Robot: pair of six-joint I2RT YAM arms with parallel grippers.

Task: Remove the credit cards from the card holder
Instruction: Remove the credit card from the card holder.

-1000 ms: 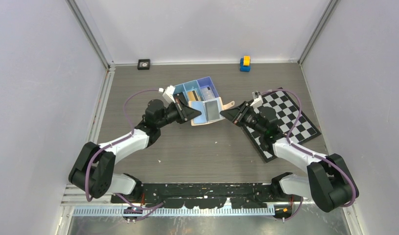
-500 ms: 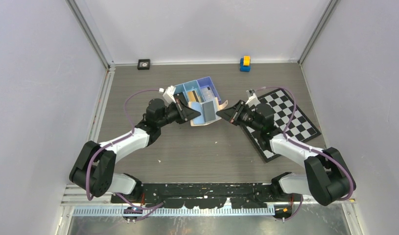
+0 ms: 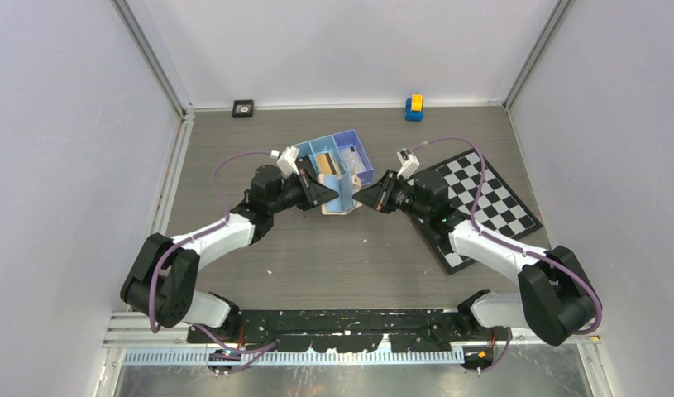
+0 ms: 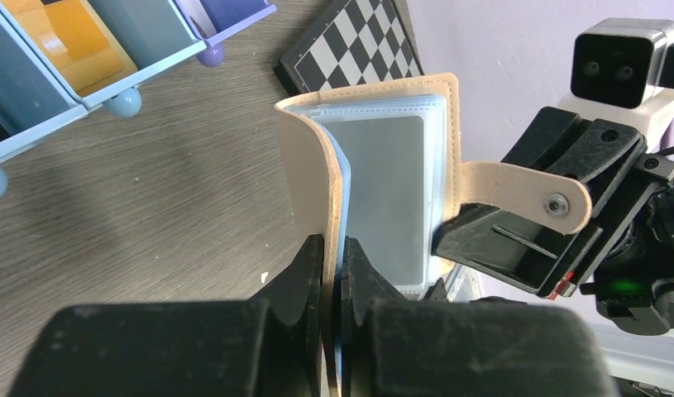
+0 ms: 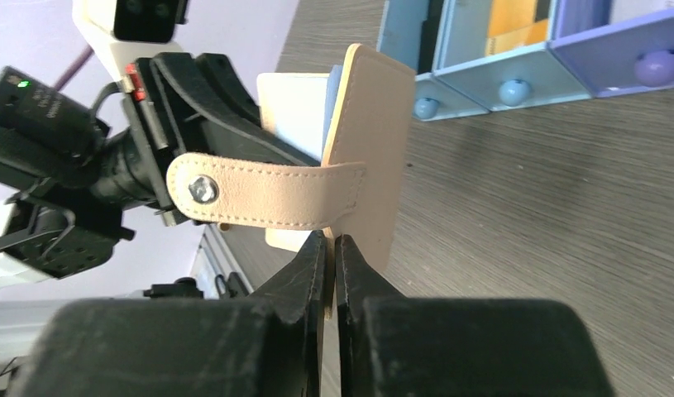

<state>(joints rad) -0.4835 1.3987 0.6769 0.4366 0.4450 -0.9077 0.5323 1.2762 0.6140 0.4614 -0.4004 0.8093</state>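
The tan card holder (image 3: 350, 192) hangs half open between both grippers, above the table in front of the tray. My left gripper (image 4: 334, 248) is shut on its left cover (image 4: 308, 165). A pale grey credit card (image 4: 391, 190) shows in a clear sleeve inside. The snap tab (image 4: 523, 194) sticks out to the right. My right gripper (image 5: 330, 244) is shut on the lower edge of the other cover (image 5: 370, 141), under the strap (image 5: 259, 194). A pale card (image 5: 290, 103) peeks out behind that cover. An orange card (image 4: 69, 41) lies in the tray.
The blue three-compartment tray (image 3: 333, 155) stands just behind the holder. A chessboard mat (image 3: 490, 203) lies under the right arm. A yellow and blue block (image 3: 413, 107) and a small black object (image 3: 243, 107) sit by the back wall.
My right gripper has moved left to the card holder and closed on its right cover. The holder has folded narrower. The left gripper has kept its grip in place.
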